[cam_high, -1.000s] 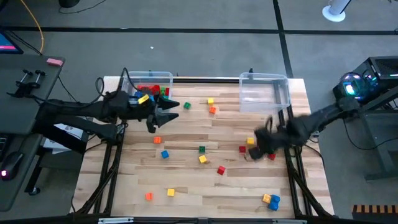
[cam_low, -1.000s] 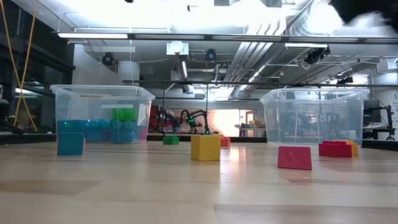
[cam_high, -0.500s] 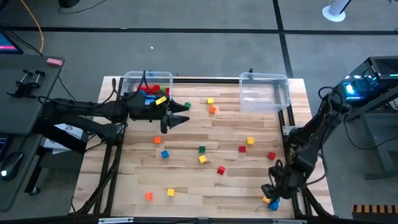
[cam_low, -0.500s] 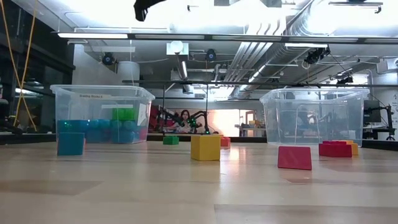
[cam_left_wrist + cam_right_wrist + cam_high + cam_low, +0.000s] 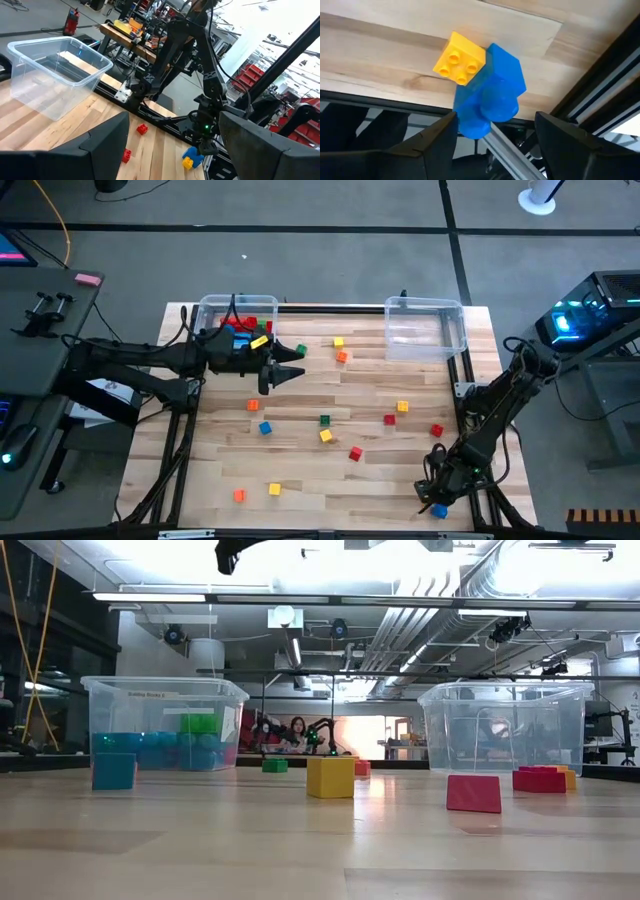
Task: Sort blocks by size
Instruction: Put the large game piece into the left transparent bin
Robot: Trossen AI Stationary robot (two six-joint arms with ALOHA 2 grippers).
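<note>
right gripper [image 5: 436, 498] partly hides blue block [image 5: 492, 90] beside yellow block [image 5: 459, 58].

High cam: angled down, whole table [image 5: 300, 480]. Low cam: tabletop height, level, facing both bins and room behind. L wrist looks across toward right arm; R wrist close over yellow/blue blocks [image 5: 485, 85], also in L wrist view.

Table [image 5: 300, 395]: pale, striped wood planks
Bins [image 5: 425, 328]: clear plastic
Blocks [image 5: 325, 436]: red, blue, green, yellow, orange
Corner pair: yellow block [image 5: 460, 58] against blue block [image 5: 492, 90]
Arms: black
Floor [image 5: 320, 250]: grey with dark lines
</note>
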